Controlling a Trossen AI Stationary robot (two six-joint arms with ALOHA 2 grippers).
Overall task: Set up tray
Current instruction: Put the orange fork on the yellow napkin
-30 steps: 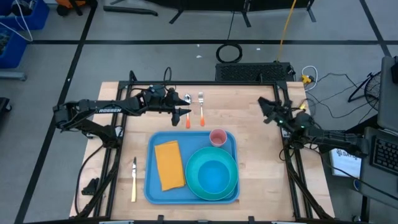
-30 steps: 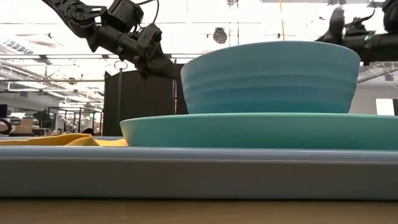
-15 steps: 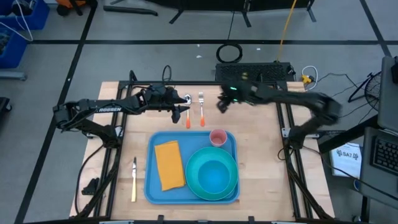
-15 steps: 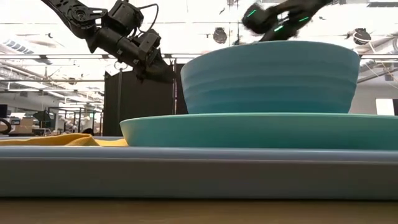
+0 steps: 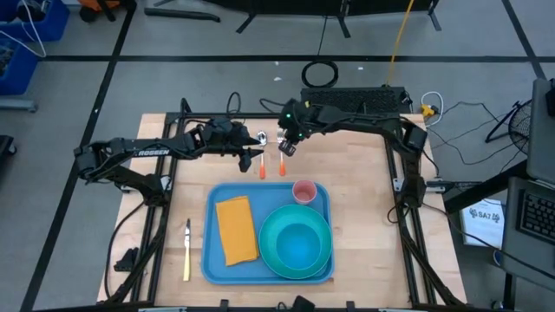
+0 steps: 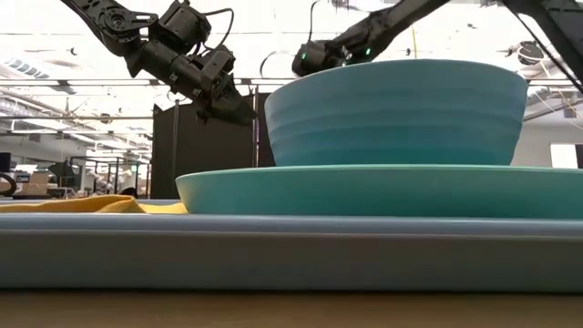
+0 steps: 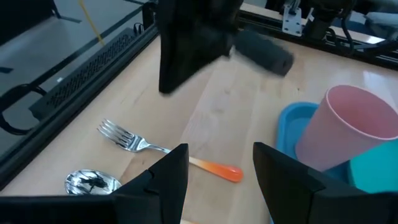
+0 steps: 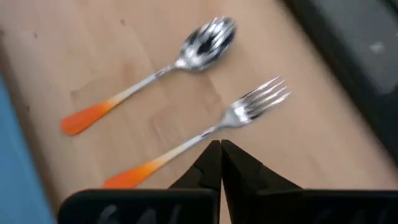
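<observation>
The light-blue tray lies at the table's near middle. It carries a yellow napkin, a teal plate with a blue bowl on it, and a pink cup. Beyond the tray, an orange-handled spoon and fork lie flat on the wood. My left gripper hovers open by the spoon's handle. My right gripper is shut, with nothing between its fingers, above the fork's handle. In the low view both grippers are well above the table.
A knife lies on the wood left of the tray. The two arms reach in close together over the far middle of the table. A black metal frame stands along the far edge. Bare wood shows to the right of the tray.
My right arm has swung fast from the table's right edge toward the far middle. It has stretched out and tipped downward, and its gripper now hangs over the fork. My left arm has kept still, and so have the tray and the cutlery.
</observation>
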